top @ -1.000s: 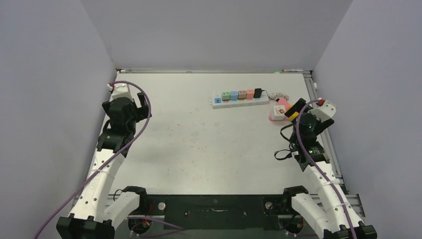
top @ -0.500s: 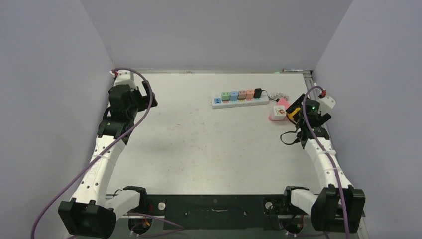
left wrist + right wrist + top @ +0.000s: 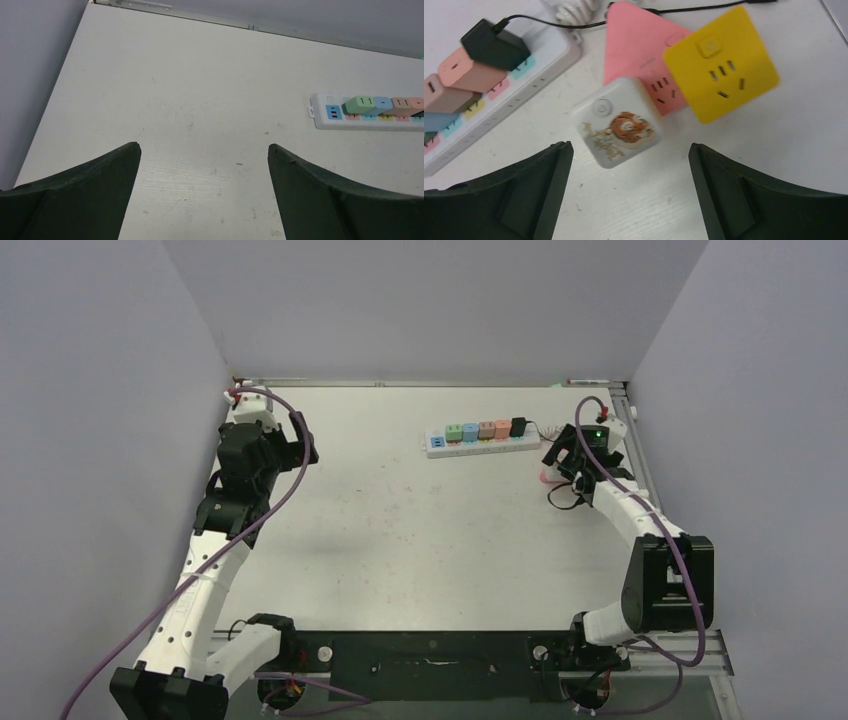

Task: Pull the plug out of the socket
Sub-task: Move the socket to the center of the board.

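A white power strip [image 3: 478, 443] lies at the back of the table, the socket here, with a row of plugs in it: green [image 3: 454, 432], blue, tan, pink and a black adapter [image 3: 518, 426] on a thin cable at its right end. The right wrist view has the strip [image 3: 531, 82] at upper left with the black adapter [image 3: 494, 47] and a pink plug [image 3: 466, 74]. My right gripper [image 3: 630, 147] hangs open just right of the strip's end, over loose cubes, holding nothing. My left gripper [image 3: 204, 147] is open over bare table far left of the strip [image 3: 320, 122].
Three loose adapter cubes lie off the strip's right end: a white one with a tiger picture [image 3: 619, 122], a pink one [image 3: 639, 40] and a yellow one [image 3: 721, 62]. A coiled white cable [image 3: 576, 10] sits behind them. Grey walls close in on three sides.
My right arm has come down and slightly left above the cubes by the strip's end. The left arm has shifted slightly toward the back. Both grippers stayed open.
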